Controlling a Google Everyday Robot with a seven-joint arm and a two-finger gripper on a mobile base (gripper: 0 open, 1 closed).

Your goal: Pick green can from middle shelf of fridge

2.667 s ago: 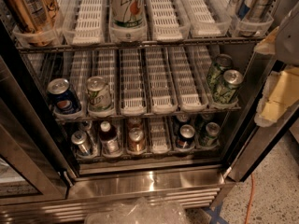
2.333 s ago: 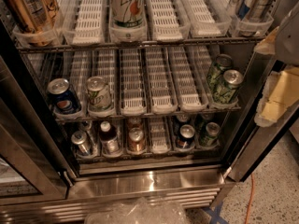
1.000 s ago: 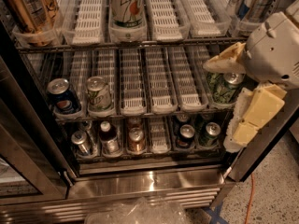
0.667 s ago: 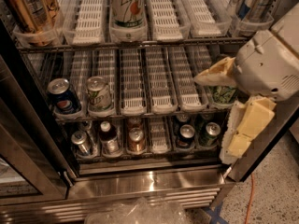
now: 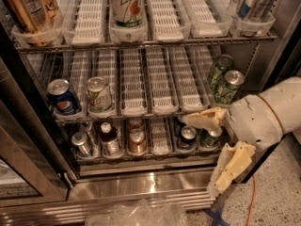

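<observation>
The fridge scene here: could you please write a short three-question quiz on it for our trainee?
1. True or false: the gripper is shut on the green can.
2. Where on the middle shelf does the green can stand? A left end, B centre, C right end.
3. Fill in: the blue can stands at that shelf's ___ end.
Key: 1 false: the gripper hangs open in front of the bottom shelf's right end, below that can. 2 C. 3 left.

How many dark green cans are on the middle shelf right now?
2, both at the right end of the middle shelf: a front green can and a rear green can just behind it. Others could hide behind. The gripper, open, hangs below and in front of them.
</observation>
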